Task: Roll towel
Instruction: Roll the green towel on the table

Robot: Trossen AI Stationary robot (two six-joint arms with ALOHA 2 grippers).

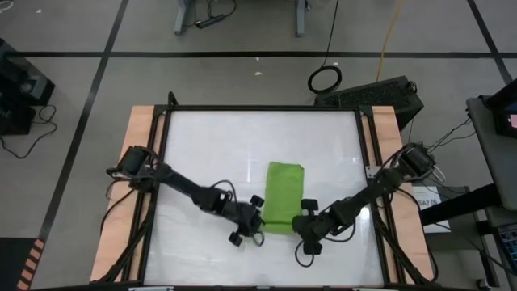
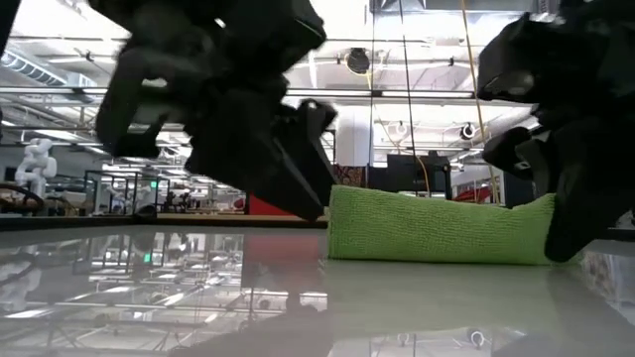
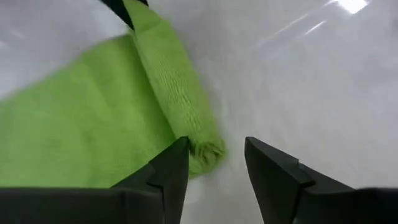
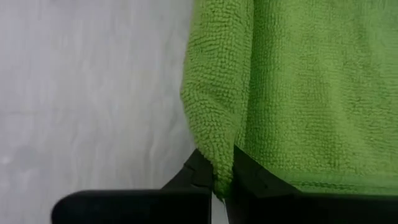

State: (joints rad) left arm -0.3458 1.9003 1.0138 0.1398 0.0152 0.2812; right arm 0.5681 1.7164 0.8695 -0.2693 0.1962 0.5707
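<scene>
The lime-green towel (image 1: 283, 194) lies flat on the white table (image 1: 210, 145), its near edge wound into a thick roll (image 3: 177, 93) that runs left to right. My left gripper (image 1: 257, 221) stands open at the roll's left end (image 3: 206, 152), which lies just past its fingertips; whether a finger touches it I cannot tell. My right gripper (image 1: 299, 222) is shut on the roll's right end. In the low view the roll (image 2: 437, 226) stands as a green bank between both grippers. My right gripper pinches the right end of the towel's rolled near edge (image 4: 219, 167) between its two fingers. The fingers slant down from the table's near right side. The pinched end (image 2: 541, 210) stands slightly raised, and the rest of the towel lies on the table.
The glossy white tabletop has bare room all round the towel, to the left, right and far side. A black frame and wooden side rails (image 1: 139, 162) border the table. Cables and a dark case (image 1: 380, 95) lie on the floor beyond the far edge.
</scene>
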